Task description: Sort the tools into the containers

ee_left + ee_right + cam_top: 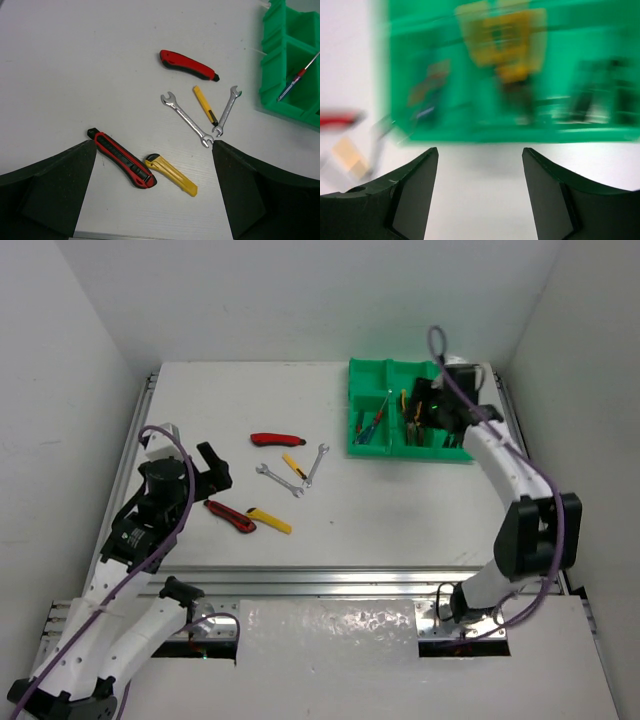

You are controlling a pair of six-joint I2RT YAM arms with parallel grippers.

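My right claw point(480, 155) hangs by the green tray point(400, 452), jaws apart, nothing held; drop-off looks done to me. Left claw point(154, 143) gapes wide, empty, over the red knife point(122, 160) and wrenches point(187, 119) on the table point(75, 75). I'd move my right claw to the small yellow knife next.

No legible text, brand, number on tools point(188, 65) or green tray point(272, 75); right wrist view blurred.

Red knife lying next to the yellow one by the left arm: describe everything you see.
The red knife is a long, slim utility cutter: red plastic-looking body, black strip along it, black ends, no blade showing. It lies flat and slanted on the white table, one end close by the yellow knife; contact there is unclear. The open left gripper hangs over it, not touching.
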